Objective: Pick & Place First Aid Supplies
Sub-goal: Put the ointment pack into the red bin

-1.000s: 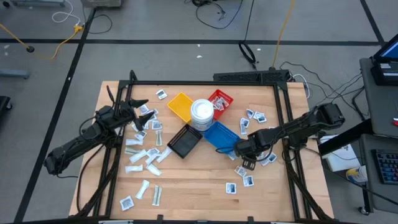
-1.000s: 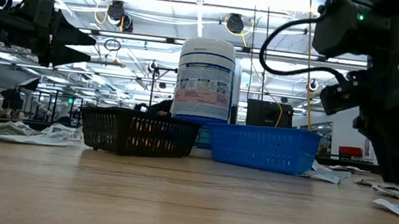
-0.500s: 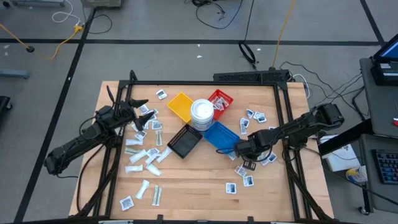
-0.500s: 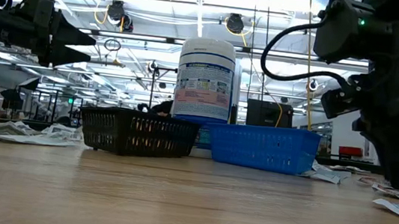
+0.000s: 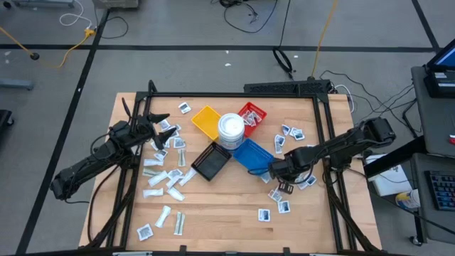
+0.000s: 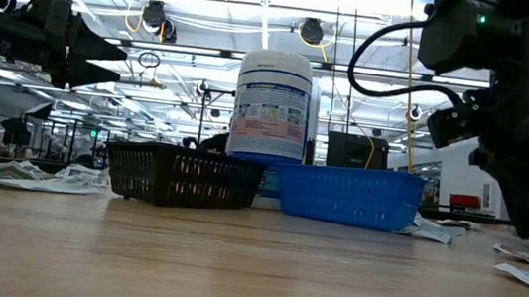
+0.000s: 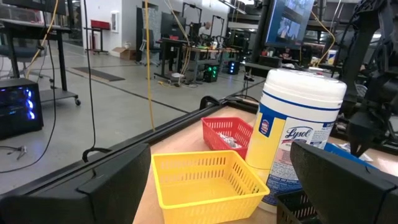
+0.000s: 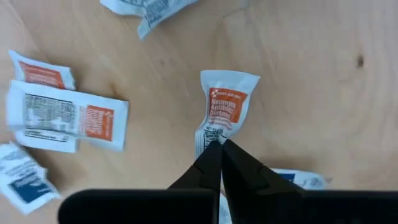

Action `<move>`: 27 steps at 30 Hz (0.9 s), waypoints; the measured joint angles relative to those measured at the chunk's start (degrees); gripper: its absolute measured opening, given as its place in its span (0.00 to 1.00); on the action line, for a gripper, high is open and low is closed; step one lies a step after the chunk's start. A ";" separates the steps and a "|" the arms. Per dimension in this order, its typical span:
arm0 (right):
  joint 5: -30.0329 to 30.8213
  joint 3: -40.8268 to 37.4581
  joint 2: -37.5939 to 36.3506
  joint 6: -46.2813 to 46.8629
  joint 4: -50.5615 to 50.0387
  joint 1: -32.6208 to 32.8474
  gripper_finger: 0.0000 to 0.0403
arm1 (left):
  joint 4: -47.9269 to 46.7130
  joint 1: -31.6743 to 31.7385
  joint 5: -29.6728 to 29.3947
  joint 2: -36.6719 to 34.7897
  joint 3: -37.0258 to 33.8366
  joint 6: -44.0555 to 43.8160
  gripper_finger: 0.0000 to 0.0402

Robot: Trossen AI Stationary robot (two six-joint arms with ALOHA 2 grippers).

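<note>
First aid supplies, small flat white packets, lie scattered on the wooden table at the left [image 5: 165,179], the right [image 5: 291,133] and the near side [image 5: 264,214]. My right gripper [image 5: 283,186] points straight down near the blue tray [image 5: 252,154], shut on one white packet with orange print [image 8: 227,102]. More packets [image 8: 65,117] lie flat around it. My left gripper [image 5: 162,119] hangs open and level above the left packets, touching nothing; its view looks toward the yellow tray [image 7: 205,180]. My right gripper pinches the orange-printed packet by one short end [image 8: 210,135] between the tips of its two fingers [image 8: 239,165]. The fingers come from above, pointing down. The rest of the packet reaches out beyond the fingertips; whether it is clear of the table I cannot tell.
Four small trays, yellow [image 5: 206,121], red [image 5: 252,114], blue and black [image 5: 210,162], stand round a white lidded tub [image 5: 230,129] at the table's middle. A black frame [image 5: 234,94] runs along the table's far edge and sides.
My right gripper has shut its fingers onto the end of the orange-printed packet, staying over the same spot and still pointing down. The left arm has kept still.
</note>
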 joint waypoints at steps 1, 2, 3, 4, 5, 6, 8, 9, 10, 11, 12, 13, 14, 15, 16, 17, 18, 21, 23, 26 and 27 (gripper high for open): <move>-0.02 0.19 -0.53 0.22 -0.79 -0.04 0.00 | -0.01 0.00 0.01 0.00 -0.01 0.00 0.98; -0.03 0.63 -0.99 0.68 -1.88 -0.10 0.00 | -0.02 0.00 0.01 0.02 0.00 0.01 0.98; -0.02 0.95 -1.43 1.16 -2.70 -0.24 0.00 | 0.00 -0.01 0.02 0.01 0.00 0.01 0.98; -0.08 1.24 -1.95 1.68 -3.80 -0.36 0.00 | -0.01 -0.01 0.00 0.01 -0.01 0.00 0.98; -0.06 1.63 -2.42 2.12 -4.84 -0.43 0.00 | 0.00 0.00 0.01 0.00 0.00 0.00 0.98; -0.04 2.06 -2.87 2.35 -5.81 -0.61 0.00 | -0.01 0.00 0.02 0.01 -0.01 0.00 0.98; -0.02 3.23 -3.68 2.46 -8.22 -1.16 0.00 | 0.00 0.00 0.02 0.00 0.00 0.00 0.98; -0.04 3.89 -3.93 2.47 -9.66 -1.49 0.00 | -0.02 0.00 0.02 0.00 0.00 0.00 0.98; -0.04 4.64 -4.19 2.45 -11.17 -1.86 0.00 | 0.00 -0.01 0.02 0.02 0.00 0.02 0.98; -0.02 5.52 -4.42 2.36 -12.78 -2.24 0.00 | -0.01 0.00 0.02 0.00 -0.02 0.00 0.98; -0.02 6.48 -4.63 2.24 -14.44 -2.68 0.00 | -0.02 0.00 0.01 0.00 0.00 0.00 0.98; 0.00 7.46 -4.85 2.22 -16.09 -3.08 0.00 | -0.01 -0.01 0.02 0.01 -0.01 0.00 0.98; 0.00 8.31 -5.11 2.16 -17.69 -3.45 0.00 | 0.00 -0.01 0.02 0.00 0.00 0.00 0.98; -0.02 9.23 -5.27 1.93 -19.22 -3.83 0.00 | 0.00 0.00 0.00 0.02 0.00 0.00 0.98; 0.00 10.30 -5.34 1.57 -20.70 -4.25 0.00 | -0.02 0.00 0.02 0.00 0.00 0.00 0.98; 0.05 11.26 -5.46 1.33 -21.98 -4.63 0.00 | 0.00 -0.02 0.02 0.02 0.00 0.00 0.98; 0.18 12.17 -5.60 1.30 -23.33 -4.96 0.00 | -0.02 -0.01 0.02 0.00 0.00 0.00 0.98; 0.20 14.89 -5.70 1.35 -26.88 -6.07 0.00 | -0.01 -0.01 0.02 0.01 0.00 0.00 0.98; 0.22 16.34 -5.70 1.92 -28.68 -6.88 0.00 | -0.02 0.00 0.02 0.02 0.00 0.00 0.98; 0.19 17.73 -5.70 4.38 -30.26 -8.35 0.00 | 0.00 0.00 0.02 0.02 0.00 0.00 0.98; 0.16 17.87 -5.70 4.99 -30.27 -8.79 0.00 | 0.00 -0.01 0.02 0.00 -0.01 0.00 0.98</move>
